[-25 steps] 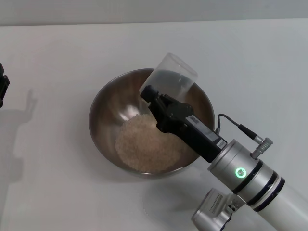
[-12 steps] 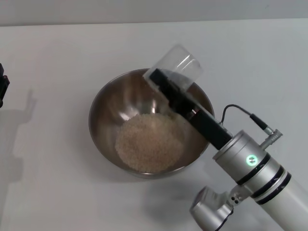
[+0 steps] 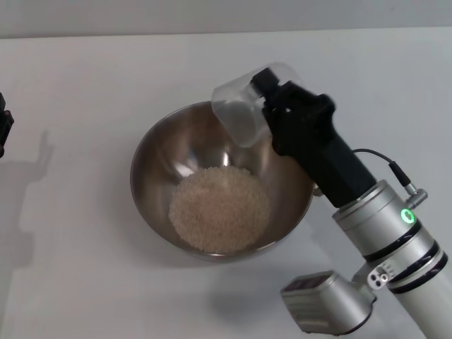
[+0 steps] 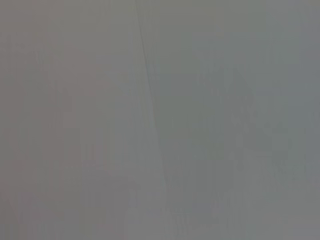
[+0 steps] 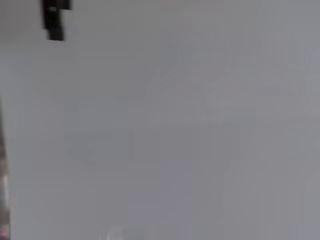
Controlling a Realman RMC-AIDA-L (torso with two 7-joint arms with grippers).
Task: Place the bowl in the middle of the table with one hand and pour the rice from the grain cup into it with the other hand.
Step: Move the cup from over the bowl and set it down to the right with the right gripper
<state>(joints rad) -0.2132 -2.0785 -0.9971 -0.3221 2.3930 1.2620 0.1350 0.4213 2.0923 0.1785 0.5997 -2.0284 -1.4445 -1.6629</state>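
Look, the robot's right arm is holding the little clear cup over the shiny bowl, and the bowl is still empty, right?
Not quite: the bowl is not empty. The head view shows a heap of rice lying in its bottom. The rest is right: the right end effector holds the clear cup tipped over the bowl's far rim.

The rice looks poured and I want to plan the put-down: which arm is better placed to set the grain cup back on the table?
Right. The right gripper already holds the grain cup over the bowl; the left gripper sits parked at the table's edge.
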